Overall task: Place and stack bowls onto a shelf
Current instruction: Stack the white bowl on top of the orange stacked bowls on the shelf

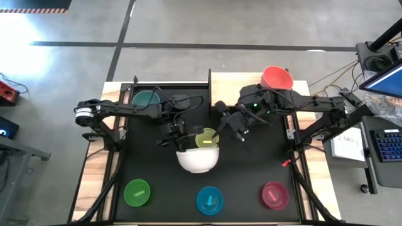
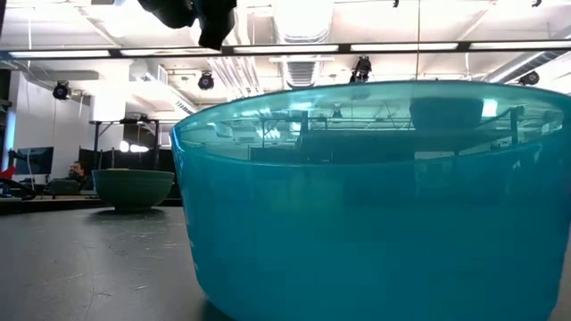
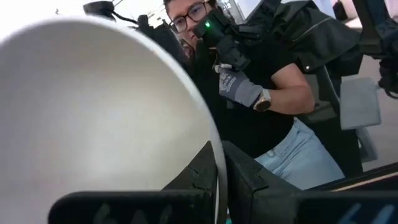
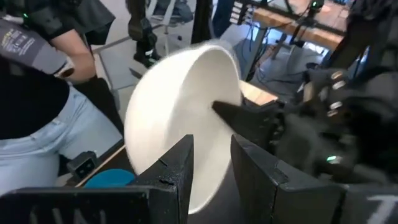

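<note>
A: Where is the left tool [image 1: 178,139] working?

B: It is hanging over the middle of the counter [image 1: 245,182], pinched tight on the rim of the white bowl [image 1: 198,159]. In the left wrist view one finger is lying inside the bowl's wall and one outside. The bowl is tilting, its opening facing sideways.

A: And the right tool [image 1: 217,133]?

B: It is meeting the left one from the other side, just beside the same bowl. Its fingers [image 4: 180,165] are standing a little apart, and the bowl's rim is sitting in or behind the gap; whether they are touching it cannot be told. The yellow bowl [image 1: 206,139] is showing between the two tools, right above the white one.

A: How much room is lying open?

B: The near edge is carrying three bowls in a row, well apart: green [image 1: 137,192], cyan [image 1: 210,199], magenta [image 1: 274,195]. The strip between that row and the tools is lying open. A teal bowl [image 1: 146,98] is sitting at the far left corner, a red bowl [image 1: 277,78] at the far right edge beyond the black surface.

A: The count?

B: Seven bowls are showing, one of each colour. A person [image 3: 273,81] is standing past the counter's edge.
</note>
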